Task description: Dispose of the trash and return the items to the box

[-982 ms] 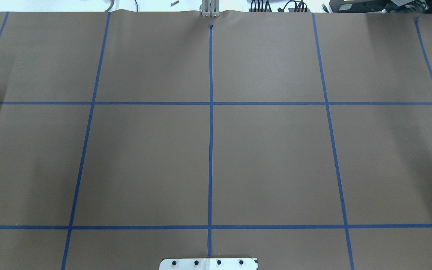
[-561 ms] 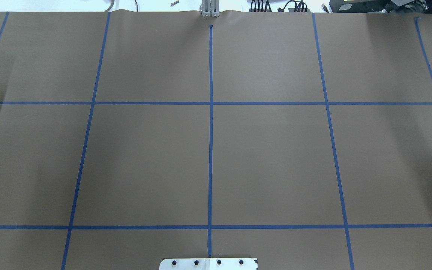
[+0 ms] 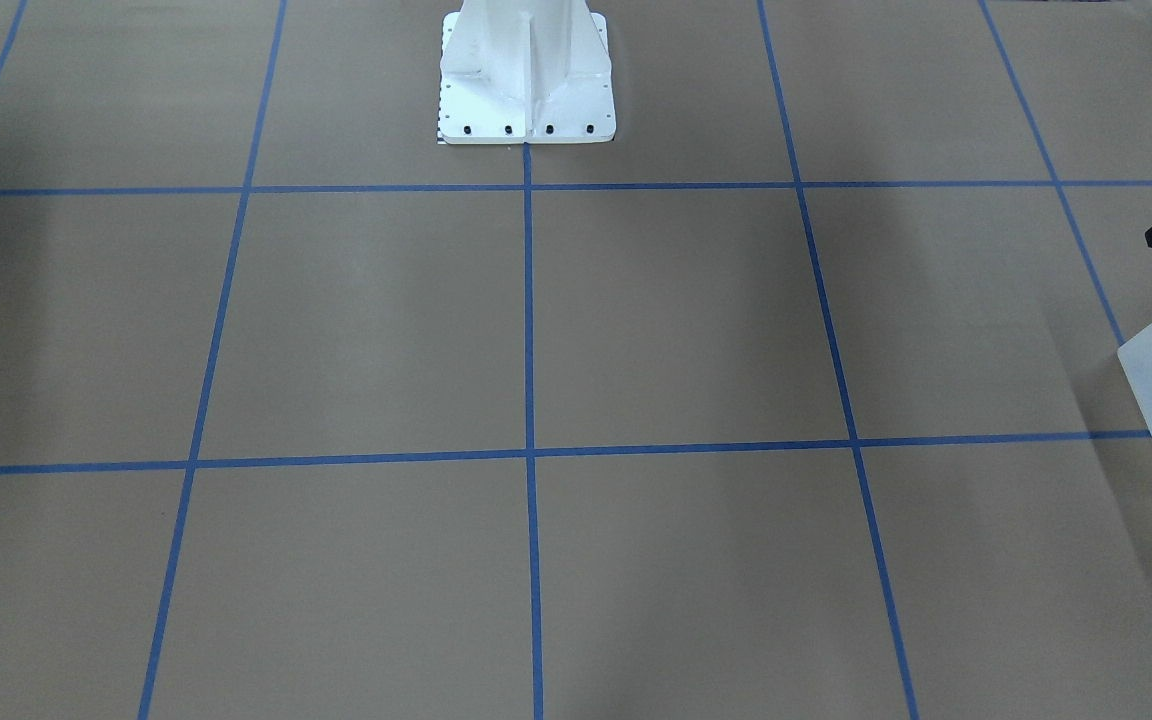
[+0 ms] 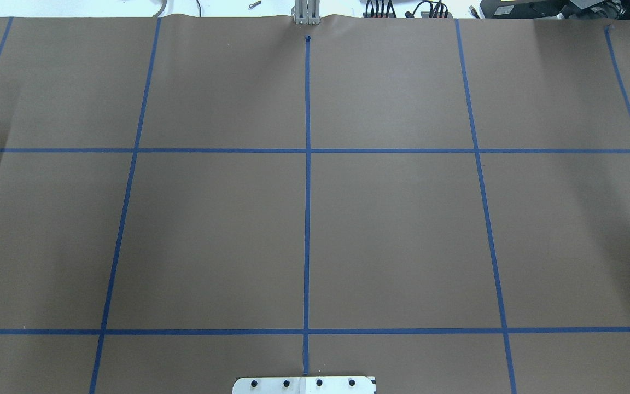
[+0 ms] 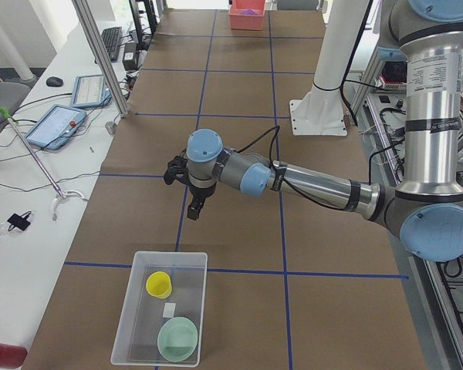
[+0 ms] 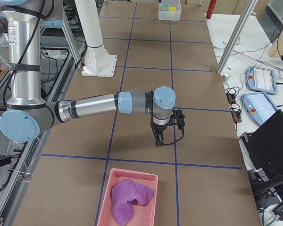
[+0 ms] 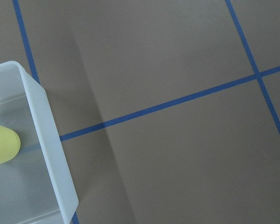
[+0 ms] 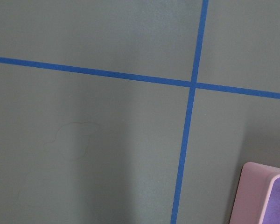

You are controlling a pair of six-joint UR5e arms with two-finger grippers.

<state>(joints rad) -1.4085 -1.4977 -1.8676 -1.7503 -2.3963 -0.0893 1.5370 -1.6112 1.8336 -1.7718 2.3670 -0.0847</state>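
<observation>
exterior left: cup (image 5: 159, 284), bowl (image 5: 177, 339) in box (image 5: 143, 331) | overhead: box corner only | left tool (image 5: 194, 206), right tool (image 6: 158, 139): open or closed, cannot tell

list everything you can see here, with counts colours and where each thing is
box: 1, frosted white, table end on robot's left
cup: 1, yellow, in box
bowl: 1, mint green, in box
scrap: 1, white, in box between cup and bowl
tray: 1, pink, table end on robot's right
cloth: 1, purple, in tray
table: 1, brown, blue tape grid
base: 1, white, robot's edge
left claw: 1, black, above table near box
right claw: 1, black, above table near tray
</observation>
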